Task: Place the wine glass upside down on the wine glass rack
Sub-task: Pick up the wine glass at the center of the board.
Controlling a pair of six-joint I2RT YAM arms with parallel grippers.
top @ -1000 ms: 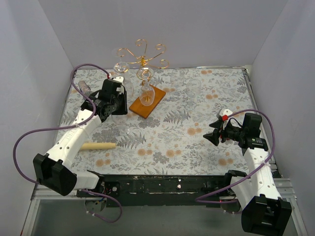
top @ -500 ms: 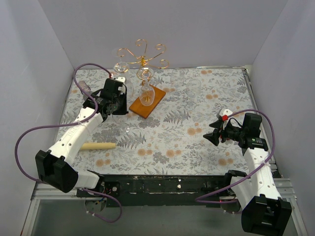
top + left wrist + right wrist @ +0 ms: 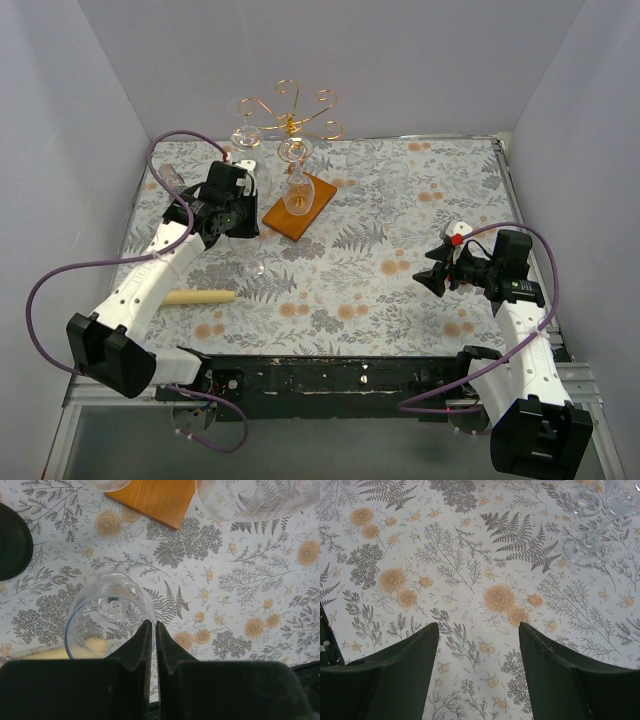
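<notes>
Clear glass on a busy floral cloth is a pain to see, but from where I'm standing the left gripper (image 3: 152, 630) has its two fingers squeezed together on the rim of the wine glass (image 3: 107, 611), one finger either side of the thin wall as far as I can make out. The glass is mouth-up, with the stem showing down through the bowl. It sits on the left half of the table (image 3: 400, 230), just on the near side of the wine glass rack (image 3: 290, 118) and its wooden base (image 3: 300, 207). I honestly can't tell whether the foot is on the cloth or just off it. The right gripper (image 3: 478, 626) hangs over bare cloth well off to the right, fingers wide apart and holding nothing. So I'd call this the pick-up step, grip made and not much else done. My guess is the next bit is the fiddly one: lift it clear, roll the wrist so the bowl points down, then feed the stem into a free spiral arm so the foot hangs on the wire. A couple of arms look taken by other glasses, so it needs an empty one, and a rim pinch on slick glass doesn't leave much margin during the flip.
</notes>
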